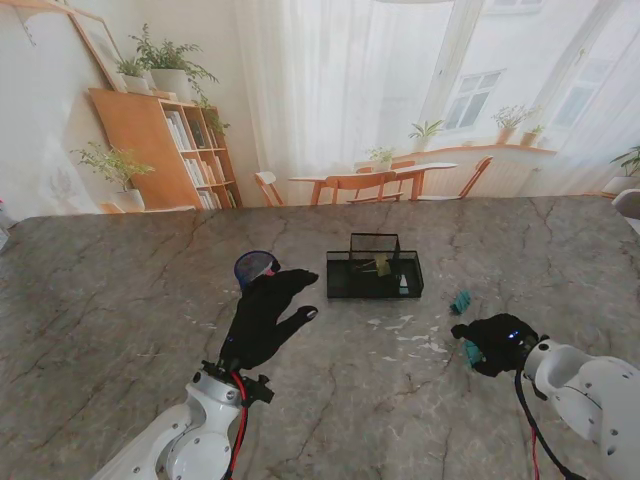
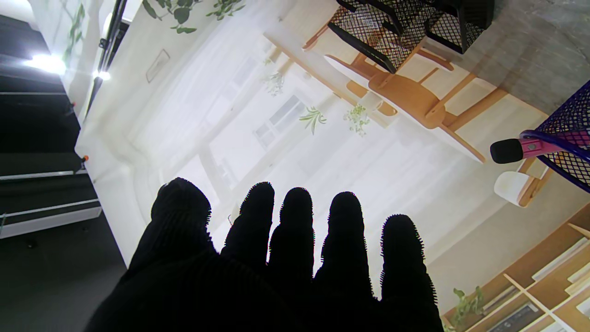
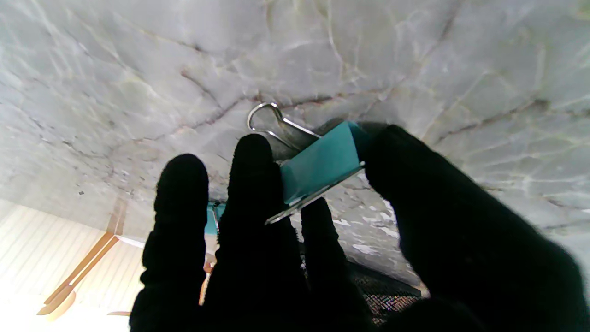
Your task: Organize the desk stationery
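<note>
At right near edge of grey marble table (image 1: pixel 120 300), right hand (image 1: pixel 492 345) pinches teal metal binder clip (image 3: pixel 320 163) between thumb and fingers, presumably for transfer to black wire-mesh desk tray (image 1: pixel 375 275) at centre. Second teal clip (image 1: pixel 461 301) lies just beyond hand, well apart from tray. Left hand (image 1: pixel 265 318) hovers with fingers spread, holding nothing, beside blue mesh pen cup (image 1: pixel 254 267). Open tabletop between right hand and tray; approach path appears unobstructed.

staged lab rig: marble-look table (image 1: pixel 120 300) stood before printed home-scene backdrop (image 1: pixel 330 90); dark room with lights showed beside backdrop edge.
</note>
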Available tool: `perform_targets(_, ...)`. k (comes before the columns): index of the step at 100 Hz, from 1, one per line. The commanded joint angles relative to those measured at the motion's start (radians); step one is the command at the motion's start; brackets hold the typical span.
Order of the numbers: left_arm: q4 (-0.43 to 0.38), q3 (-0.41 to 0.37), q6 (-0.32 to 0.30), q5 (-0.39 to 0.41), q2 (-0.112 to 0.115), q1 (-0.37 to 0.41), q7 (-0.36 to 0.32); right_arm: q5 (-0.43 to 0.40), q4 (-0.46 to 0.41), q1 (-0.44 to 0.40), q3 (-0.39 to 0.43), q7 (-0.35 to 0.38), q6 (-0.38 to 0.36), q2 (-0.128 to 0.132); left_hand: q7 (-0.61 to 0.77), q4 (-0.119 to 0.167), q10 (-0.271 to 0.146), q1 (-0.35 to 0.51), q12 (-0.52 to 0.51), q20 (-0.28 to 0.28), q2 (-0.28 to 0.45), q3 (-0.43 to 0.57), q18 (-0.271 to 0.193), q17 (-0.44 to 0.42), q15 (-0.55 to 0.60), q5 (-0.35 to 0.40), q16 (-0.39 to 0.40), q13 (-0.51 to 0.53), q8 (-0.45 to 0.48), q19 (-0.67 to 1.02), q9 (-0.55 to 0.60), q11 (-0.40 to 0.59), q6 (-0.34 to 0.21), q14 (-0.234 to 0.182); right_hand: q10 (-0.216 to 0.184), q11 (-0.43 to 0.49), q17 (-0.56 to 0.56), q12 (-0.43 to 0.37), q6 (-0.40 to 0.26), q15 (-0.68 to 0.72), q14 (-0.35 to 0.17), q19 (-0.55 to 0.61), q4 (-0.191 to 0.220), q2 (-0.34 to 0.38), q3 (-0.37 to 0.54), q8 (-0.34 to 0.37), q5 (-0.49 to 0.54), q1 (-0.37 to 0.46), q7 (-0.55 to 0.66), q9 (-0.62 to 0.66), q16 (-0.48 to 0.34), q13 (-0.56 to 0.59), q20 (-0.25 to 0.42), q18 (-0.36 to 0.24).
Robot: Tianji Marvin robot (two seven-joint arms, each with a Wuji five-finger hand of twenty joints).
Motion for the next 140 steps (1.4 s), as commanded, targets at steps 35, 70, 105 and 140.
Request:
perform_targets(35, 0.000, 0.006, 0.001, -0.001, -0.001, 0.000, -0.003, 0.014, 0.128, -0.024, -0.042, -0.020, 0.015, -0.002, 0.011, 0.038, -0.023, 0.013, 0.005, -0.008, 0.067, -0.015, 0.004, -0.004, 0.007, 0.020, 0.007, 0.007, 0.014, -0.018, 0.004, -0.002, -0.028, -0.021, -0.245, 0.099, 0.159, 0.030, -0.171, 0.067, -0.074, 0.088, -0.055, -0.047, 0.020, -0.220, 0.232, 0.114, 0.554, 0.351, -0.005, 0.148, -0.043, -0.036)
perform_targets(70, 0.002, 0.006, -0.002, -0.002, -0.001, -0.001, -0.002, 0.089, 0.084, -0.062, -0.017, -0.036, 0.068, -0.025, 0.011, 0.038, -0.021, 0.012, 0.005, -0.008, 0.066, -0.016, 0.006, -0.004, 0.007, 0.020, 0.007, 0.006, 0.014, -0.018, 0.004, -0.002, -0.028, -0.022, -0.252, 0.090, 0.191, 0.027, -0.242, 0.074, -0.077, 0.100, -0.059, -0.079, 0.043, -0.274, 0.267, 0.115, 0.640, 0.396, -0.006, 0.182, -0.055, -0.038)
perform_targets(105, -0.001, 0.005, -0.004, -0.002, -0.002, 0.002, 0.004, 0.197, -0.009, -0.104, 0.020, -0.024, 0.119, -0.053, 0.011, 0.038, -0.024, 0.013, 0.005, -0.008, 0.067, -0.015, 0.006, -0.004, 0.007, 0.021, 0.007, 0.008, 0.014, -0.018, 0.004, -0.002, -0.027, -0.020, -0.245, 0.082, 0.194, 0.035, -0.269, 0.076, -0.071, 0.103, -0.062, -0.102, 0.059, -0.281, 0.290, 0.118, 0.657, 0.413, 0.000, 0.192, -0.054, -0.031)
perform_targets(140, -0.008, -0.003, -0.003, -0.001, -0.004, 0.012, 0.013, 0.283, -0.096, -0.104, 0.036, -0.016, 0.134, -0.072, 0.011, 0.038, -0.024, 0.012, 0.005, -0.008, 0.067, -0.016, 0.005, -0.003, 0.007, 0.021, 0.006, 0.008, 0.014, -0.018, 0.004, -0.002, -0.029, -0.022, -0.235, 0.075, 0.196, 0.045, -0.277, 0.082, -0.060, 0.108, -0.065, -0.115, 0.070, -0.282, 0.305, 0.130, 0.668, 0.422, 0.004, 0.197, -0.052, -0.021)
